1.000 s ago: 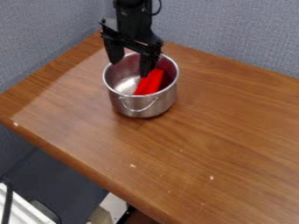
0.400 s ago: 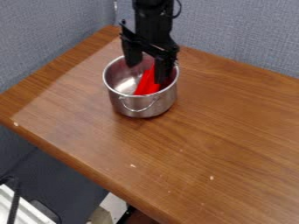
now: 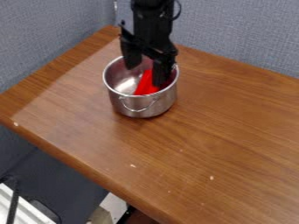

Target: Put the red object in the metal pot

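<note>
The metal pot [image 3: 131,101] stands on the wooden table toward its back left, its wire handle hanging down the front side. Inside it lies the red object [image 3: 149,84], leaning against the right inner wall. My gripper [image 3: 149,59] reaches down into the pot, its black fingers spread open on either side of the red object, not touching it. The lower tip of the red object is hidden by the pot's wall.
The brown wooden table [image 3: 198,140] stretches to the front and right of the pot. A grey fabric wall [image 3: 47,26] runs behind it. The table's front left edge drops to the floor.
My gripper has shifted a little to the right and down into the pot, staying open. The red object stays in the pot.
</note>
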Available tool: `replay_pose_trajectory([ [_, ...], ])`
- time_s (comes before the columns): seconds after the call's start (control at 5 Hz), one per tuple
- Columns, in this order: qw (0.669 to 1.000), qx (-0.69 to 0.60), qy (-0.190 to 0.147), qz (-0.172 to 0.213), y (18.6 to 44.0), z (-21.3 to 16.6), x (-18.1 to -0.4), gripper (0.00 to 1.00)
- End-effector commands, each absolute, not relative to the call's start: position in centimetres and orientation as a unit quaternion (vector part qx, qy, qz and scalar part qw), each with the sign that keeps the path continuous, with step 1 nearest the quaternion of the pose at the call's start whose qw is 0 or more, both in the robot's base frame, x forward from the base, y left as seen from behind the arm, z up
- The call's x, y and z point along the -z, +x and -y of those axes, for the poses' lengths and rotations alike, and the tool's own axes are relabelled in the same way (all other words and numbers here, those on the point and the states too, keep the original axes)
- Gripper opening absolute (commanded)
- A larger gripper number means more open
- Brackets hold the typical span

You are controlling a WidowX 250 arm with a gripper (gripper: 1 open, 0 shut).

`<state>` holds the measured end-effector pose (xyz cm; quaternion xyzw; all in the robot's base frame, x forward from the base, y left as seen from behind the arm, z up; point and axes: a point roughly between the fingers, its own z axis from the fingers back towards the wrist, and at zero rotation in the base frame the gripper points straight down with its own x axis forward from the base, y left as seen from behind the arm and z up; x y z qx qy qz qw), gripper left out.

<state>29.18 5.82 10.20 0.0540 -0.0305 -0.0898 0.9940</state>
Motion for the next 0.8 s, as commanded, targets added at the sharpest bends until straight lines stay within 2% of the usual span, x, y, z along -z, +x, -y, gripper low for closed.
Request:
replay_pose_trajectory([
  [0.0,0.993,0.087,0.068,0.052,28.2,-6.7,-10.8,1.00],
  [0.4,0.987,0.130,0.075,0.056,28.6,-6.1,-8.3,1.00],
  [0.6,0.989,0.118,0.076,0.053,28.8,-6.5,-8.7,1.00],
])
